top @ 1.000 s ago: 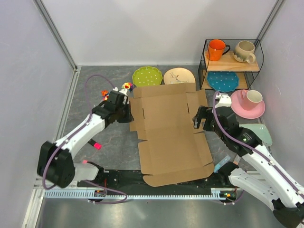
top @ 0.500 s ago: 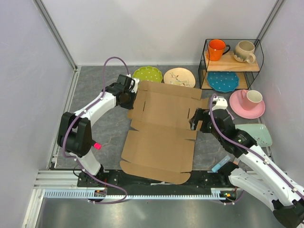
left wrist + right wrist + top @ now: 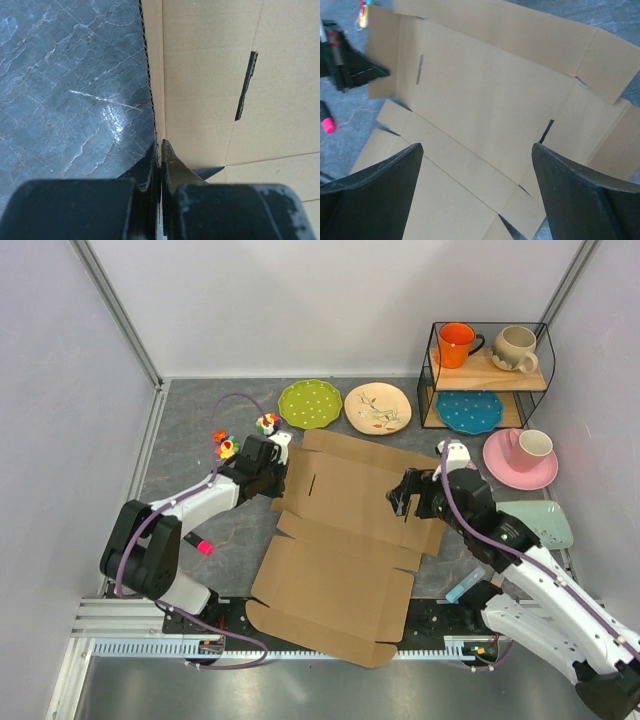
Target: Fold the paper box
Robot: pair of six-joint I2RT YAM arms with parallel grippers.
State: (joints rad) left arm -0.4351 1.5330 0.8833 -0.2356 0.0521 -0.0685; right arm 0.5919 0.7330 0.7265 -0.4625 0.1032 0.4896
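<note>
Fingers (image 3: 172, 172) of my left gripper (image 3: 160, 161) are pinched flat on the left edge of the paper box (image 3: 215, 75); the corrugated edge runs straight away from the closed jaws, with grey marbled table (image 3: 65, 75) on one side and bare cardboard on the other. A narrow slot (image 3: 246, 86) is cut in the panel just beyond the grip. From overhead I see the same left gripper (image 3: 274, 480) holding the small side flap at the sheet's left rim.

My right gripper (image 3: 477, 147) is spread wide and holds nothing; its two dark fingers (image 3: 375, 195) frame the cardboard below them. Whether they touch it I cannot tell. Overhead, the right gripper (image 3: 402, 500) sits over the right side of the sheet, near its right flaps.

I see the paper box (image 3: 340, 540) lying unfolded and skewed on the table (image 3: 190, 430), its near panel reaching over the black rail (image 3: 200, 618) at the arm bases. Its far edge lies near a green plate (image 3: 310, 402) and a cream plate (image 3: 377, 407) without touching them. A pink marker (image 3: 203, 546) lies on the table left of the sheet, under my left arm. At the far right stands a wire shelf (image 3: 433, 370) with an orange mug (image 3: 457, 343) and a beige mug (image 3: 516, 347) on top and a blue plate (image 3: 468, 411) below. Just in front of it a pink cup (image 3: 530, 447) sits on a pink plate (image 3: 505, 470).
</note>
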